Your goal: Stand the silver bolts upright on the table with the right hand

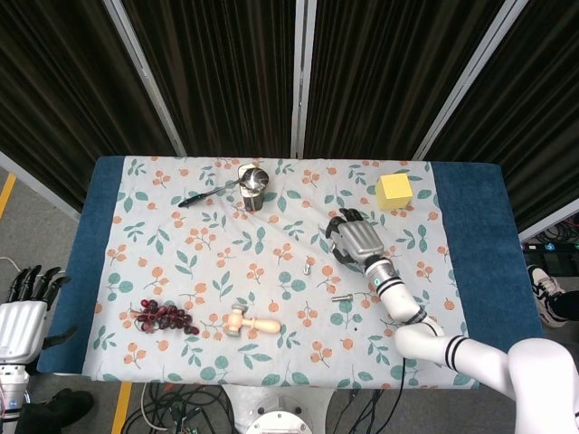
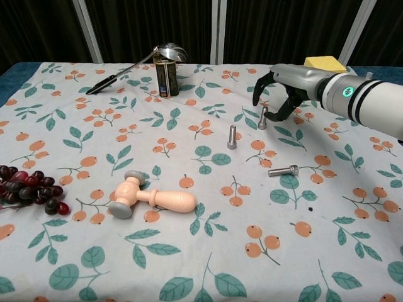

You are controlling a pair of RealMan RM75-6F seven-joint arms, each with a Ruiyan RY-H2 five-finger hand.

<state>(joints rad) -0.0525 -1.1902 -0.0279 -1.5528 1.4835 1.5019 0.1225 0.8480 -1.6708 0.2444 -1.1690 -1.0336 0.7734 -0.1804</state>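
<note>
Three silver bolts lie right of the table's middle. One bolt [image 2: 262, 117] stands upright just under my right hand [image 2: 281, 88], whose fingers arch apart over and beside it and do not grip it. The head view shows this hand [image 1: 355, 237] covering that bolt. A second bolt [image 2: 232, 137] [image 1: 308, 268] stands upright to the left, nearer me. The third bolt [image 2: 283, 170] [image 1: 342, 297] lies on its side, closer to the front edge. My left hand [image 1: 23, 312] hangs off the table at the lower left, fingers apart and holding nothing.
A wooden toy hammer [image 2: 151, 197] lies front left, with dark grapes [image 2: 28, 189] at the left edge. A can [image 2: 165, 75] with a spoon [image 2: 126, 66] across its top stands at the back. Behind the right hand sits a yellow block [image 2: 324, 63].
</note>
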